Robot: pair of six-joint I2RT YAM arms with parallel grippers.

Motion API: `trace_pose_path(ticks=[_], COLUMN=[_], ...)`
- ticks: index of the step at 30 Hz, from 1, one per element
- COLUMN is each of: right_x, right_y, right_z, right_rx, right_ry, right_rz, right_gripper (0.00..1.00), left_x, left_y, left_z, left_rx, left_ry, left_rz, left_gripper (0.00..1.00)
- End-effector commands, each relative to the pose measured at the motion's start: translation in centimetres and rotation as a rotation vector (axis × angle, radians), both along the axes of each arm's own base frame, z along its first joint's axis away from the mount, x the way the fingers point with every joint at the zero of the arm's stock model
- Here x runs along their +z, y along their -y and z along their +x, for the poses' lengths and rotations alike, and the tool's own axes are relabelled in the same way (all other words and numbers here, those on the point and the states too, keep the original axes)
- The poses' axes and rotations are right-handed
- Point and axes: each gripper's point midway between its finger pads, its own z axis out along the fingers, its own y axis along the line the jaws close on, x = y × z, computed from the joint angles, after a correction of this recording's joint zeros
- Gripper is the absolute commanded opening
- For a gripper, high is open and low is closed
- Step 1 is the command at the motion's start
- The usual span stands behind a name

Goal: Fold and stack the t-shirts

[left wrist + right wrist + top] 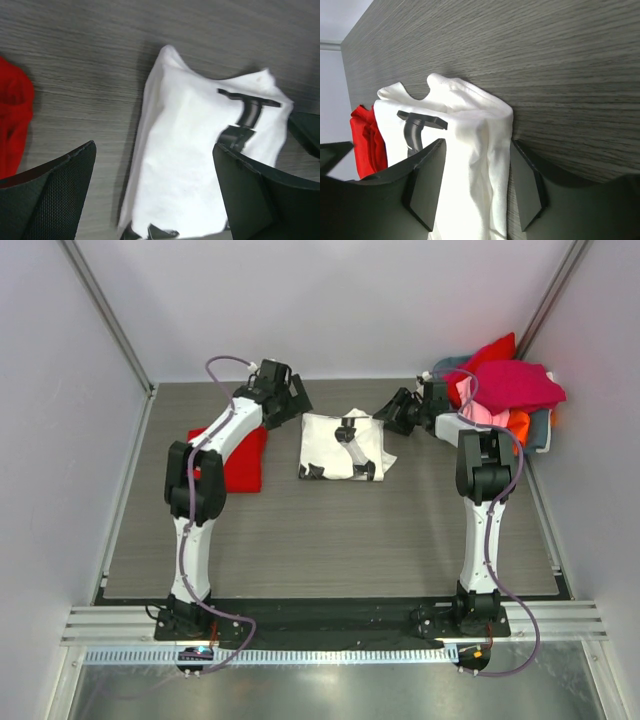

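Note:
A folded white t-shirt (340,445) with black printed marks lies flat on the middle of the table. My left gripper (297,402) hovers at its back left corner, wide open, and the left wrist view shows the white t-shirt (190,155) below its spread fingers (55,195). My right gripper (393,412) is at the shirt's back right corner, open. Its pads (427,185) stand apart on either side of the white t-shirt's folded edge (480,150). A folded red t-shirt (242,458) lies to the left, partly under the left arm.
A grey-blue basket (541,428) stands at the back right corner, heaped with magenta (520,385), red (495,350), pink (478,412) and orange (518,423) t-shirts. White walls close the table in on the left, back and right. The right arm's elbow is close to the basket.

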Motion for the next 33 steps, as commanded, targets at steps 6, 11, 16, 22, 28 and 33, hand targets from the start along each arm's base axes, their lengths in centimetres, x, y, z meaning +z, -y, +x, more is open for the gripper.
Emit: trace_pose_path(ticks=[6,11,16,22,28,33], right_x=[-4.6,-5.1,-5.7,-6.0,-6.3,-6.2], right_y=[1.1,1.3,1.2,0.7,-0.1,-1.5], right_z=[-2.4,-2.5,-2.4,-2.2,-1.7,-1.4], right_rx=[-0.029,-0.041,-0.041,-0.038,-0.034,-0.009], right_ry=[-0.155,-0.166,-0.175,-0.182,-0.185,-0.18], right_rz=[-0.132,-0.162,-0.159,-0.148,-0.128,-0.107], right_gripper=[0.57,0.53,0.48,0.43,0.41,0.41], left_x=[-3.8,-6.0,-7.4,-8.5,-9.7,-10.1], left_y=[2.5,3.1,3.4,3.5,3.5,3.4], left_z=[3.0,3.5,3.9,4.5,5.5,5.7], left_rx=[-0.109,-0.125,-0.121,-0.095,-0.084,-0.081], left_ry=[0.033,0.019,0.007,0.001,0.009,0.013], left_rz=[-0.144,-0.231,-0.259,-0.284,-0.307,-0.324], left_gripper=[0.99,0.88,0.79,0.55,0.46,0.45])
